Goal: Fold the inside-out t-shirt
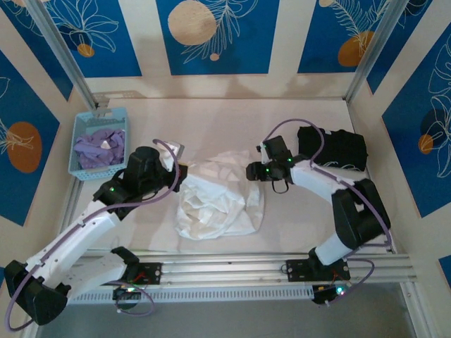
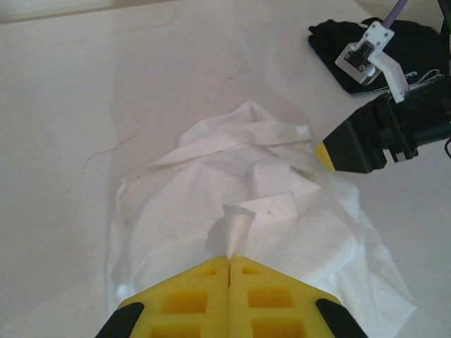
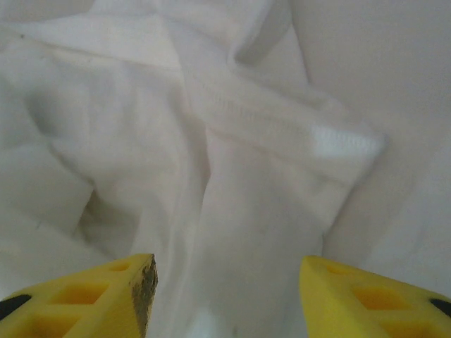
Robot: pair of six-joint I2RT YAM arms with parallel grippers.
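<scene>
Item: inside-out t-shirt (image 1: 215, 204), white, crumpled mid-tabletop (image 1: 211, 120) between the arms. Soft, light and limp; likely to bunch. Left gripper (image 2: 230, 262) clamped on a fabric pinch. Right gripper (image 3: 229, 282) apart above the hemmed edge (image 3: 282, 123), probably the firmest hold.

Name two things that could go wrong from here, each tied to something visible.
1. The left gripper has its jaws shut on only a small peak of the t-shirt; that pinch could slip out when pulled.
2. The right gripper hangs with jaws open over a bunched hem; closing there might catch several layers, leaving it tangled.
</scene>
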